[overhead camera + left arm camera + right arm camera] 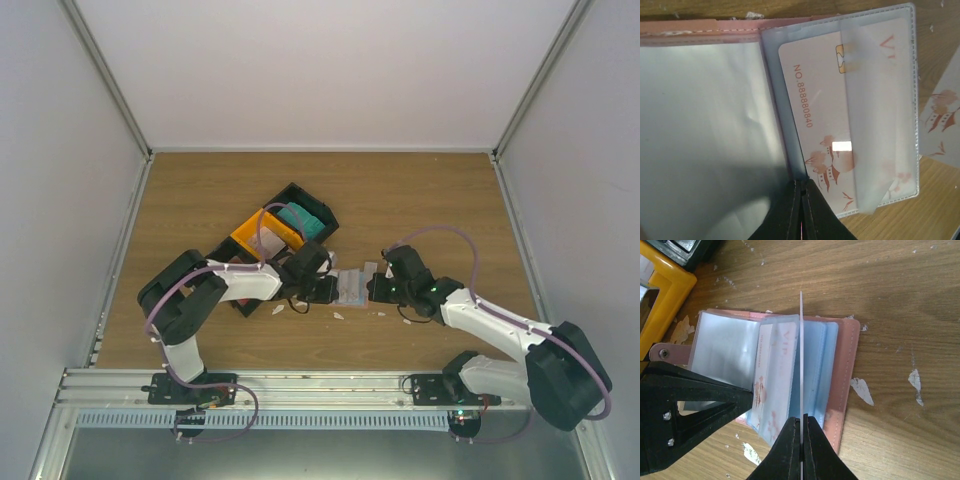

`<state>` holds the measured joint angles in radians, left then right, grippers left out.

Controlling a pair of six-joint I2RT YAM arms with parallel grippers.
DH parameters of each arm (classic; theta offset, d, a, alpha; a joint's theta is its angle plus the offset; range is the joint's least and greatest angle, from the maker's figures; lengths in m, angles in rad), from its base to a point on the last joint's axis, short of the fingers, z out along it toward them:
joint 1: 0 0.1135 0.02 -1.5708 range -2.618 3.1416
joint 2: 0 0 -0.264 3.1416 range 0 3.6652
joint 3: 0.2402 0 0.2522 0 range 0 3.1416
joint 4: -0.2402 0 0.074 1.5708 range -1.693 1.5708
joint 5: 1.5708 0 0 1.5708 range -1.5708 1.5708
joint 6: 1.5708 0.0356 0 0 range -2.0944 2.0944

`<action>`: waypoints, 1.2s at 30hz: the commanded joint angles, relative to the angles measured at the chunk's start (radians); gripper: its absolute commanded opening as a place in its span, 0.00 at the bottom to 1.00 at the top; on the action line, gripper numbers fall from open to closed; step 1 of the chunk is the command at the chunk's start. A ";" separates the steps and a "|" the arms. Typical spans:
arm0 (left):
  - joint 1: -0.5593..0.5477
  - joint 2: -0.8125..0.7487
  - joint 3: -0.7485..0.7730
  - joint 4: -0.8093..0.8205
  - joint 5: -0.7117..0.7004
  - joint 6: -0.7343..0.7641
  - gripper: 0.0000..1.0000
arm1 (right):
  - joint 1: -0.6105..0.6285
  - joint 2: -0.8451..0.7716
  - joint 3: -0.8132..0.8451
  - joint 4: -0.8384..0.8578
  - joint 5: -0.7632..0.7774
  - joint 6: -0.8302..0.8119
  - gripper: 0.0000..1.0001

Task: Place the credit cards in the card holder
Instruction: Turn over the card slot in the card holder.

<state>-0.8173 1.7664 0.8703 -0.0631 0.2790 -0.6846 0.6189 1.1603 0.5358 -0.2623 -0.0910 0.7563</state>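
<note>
The pink card holder (352, 287) lies open on the wood between my two grippers, its salmon cover (845, 365) flat and its clear sleeves fanned up. A white credit card (815, 100) with red marks sits inside one sleeve. My left gripper (803, 182) is shut on a clear sleeve leaf of the holder and holds it aside; it shows as the black fingers (740, 395) at the left of the right wrist view. My right gripper (801, 416) is shut on another credit card (801, 355), seen edge-on, standing upright over the bluish sleeves.
A black-and-orange compartment tray (285, 235) stands just behind the left gripper, and its orange corner (665, 285) shows in the right wrist view. White paper scraps (862, 391) are scattered on the wood round the holder. Pale walls close in the table's sides.
</note>
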 commanded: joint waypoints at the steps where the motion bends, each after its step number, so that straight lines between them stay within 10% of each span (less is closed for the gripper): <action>1: -0.002 0.042 0.002 0.027 0.004 -0.005 0.05 | 0.008 0.013 -0.020 0.039 -0.014 0.000 0.00; 36: 0.001 -0.209 -0.022 -0.106 -0.178 0.007 0.17 | 0.007 0.084 -0.055 0.334 -0.237 0.078 0.00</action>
<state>-0.8173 1.6394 0.8646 -0.1349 0.1986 -0.6834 0.6189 1.2118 0.4870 -0.0158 -0.2768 0.8238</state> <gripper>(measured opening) 0.160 0.017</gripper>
